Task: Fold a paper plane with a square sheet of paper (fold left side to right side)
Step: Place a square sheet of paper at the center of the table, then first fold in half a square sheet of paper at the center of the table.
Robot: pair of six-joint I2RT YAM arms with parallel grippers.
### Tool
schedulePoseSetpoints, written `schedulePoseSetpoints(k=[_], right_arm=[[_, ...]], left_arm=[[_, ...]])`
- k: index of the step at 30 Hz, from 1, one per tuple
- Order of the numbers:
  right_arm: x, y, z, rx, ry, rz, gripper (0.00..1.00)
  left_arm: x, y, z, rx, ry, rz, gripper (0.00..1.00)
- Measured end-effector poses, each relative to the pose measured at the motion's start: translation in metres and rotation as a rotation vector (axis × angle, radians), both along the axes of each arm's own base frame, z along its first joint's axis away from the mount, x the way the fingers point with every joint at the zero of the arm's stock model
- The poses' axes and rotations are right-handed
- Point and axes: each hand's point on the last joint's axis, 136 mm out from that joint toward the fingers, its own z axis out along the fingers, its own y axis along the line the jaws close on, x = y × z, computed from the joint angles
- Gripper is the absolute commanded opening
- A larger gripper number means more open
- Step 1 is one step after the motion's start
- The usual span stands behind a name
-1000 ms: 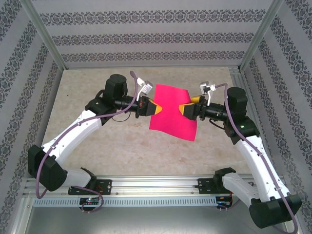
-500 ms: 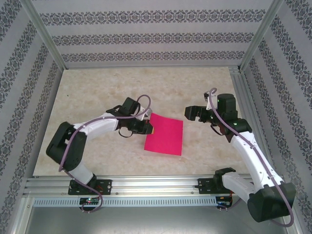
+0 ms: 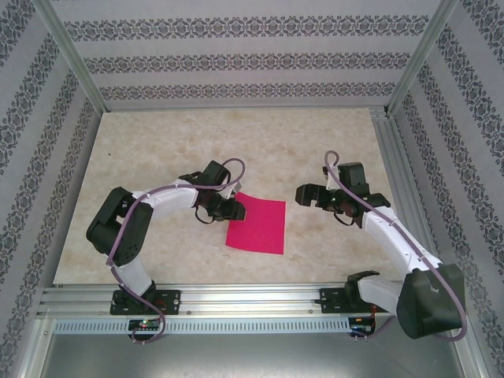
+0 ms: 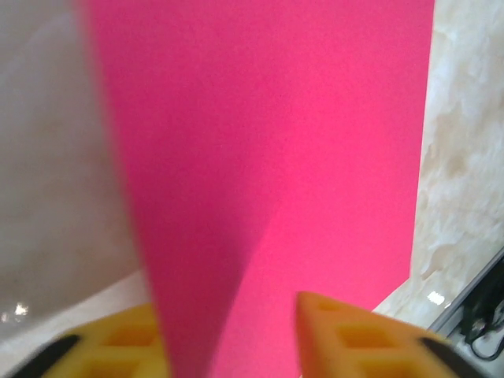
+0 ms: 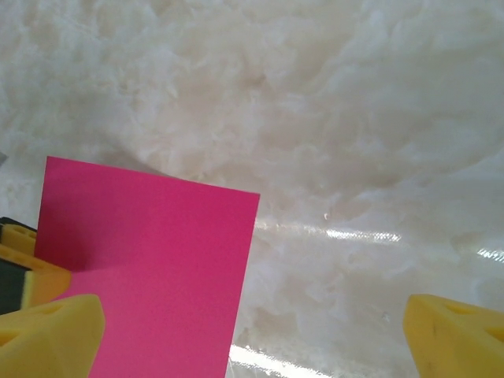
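The sheet of paper (image 3: 256, 225) is a plain magenta-pink, four-cornered sheet lying on the pale table, a little near of centre. My left gripper (image 3: 236, 209) sits low at its left edge. In the left wrist view the sheet of paper (image 4: 315, 142) runs up between the yellow fingers (image 4: 354, 335), which stand apart with a gap on the right side; left gripper (image 4: 228, 319) open. My right gripper (image 3: 304, 195) hovers right of the sheet, apart from it and wide open. Its wrist view shows the right gripper (image 5: 252, 335) over bare table, with the sheet's (image 5: 150, 268) corner at lower left.
The marbled table (image 3: 315, 142) is ringed by patterned walls. Metal posts (image 3: 71, 59) stand at the back corners. An aluminium rail (image 3: 252, 303) with both arm bases runs along the near edge. A silver strip (image 3: 390, 157) borders the right side.
The sheet came down from mid-air onto the table and slid nearer. My right gripper opened wider and moved nearer. Both arms lowered, and the left jaws have parted.
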Motion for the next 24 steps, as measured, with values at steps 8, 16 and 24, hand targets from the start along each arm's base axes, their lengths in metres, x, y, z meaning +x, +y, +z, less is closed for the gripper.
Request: schedulePoseSetpoints(k=[8,16,24], right_arm=[[0.001,0.031,-0.034,0.031,0.107,0.044,0.86],[0.008,0.049,-0.053,0.108,0.161,0.026,0.8],[0.013,0.066,-0.048,0.273,0.164,-0.008,0.75]], left_arm=[[-0.004,-0.007,0.011,-0.057,0.034,0.009,0.56],[0.0,-0.024,0.035,-0.178,0.023,0.007,0.52],[-0.001,-0.047,0.053,-0.256,0.001,-0.03,0.54]])
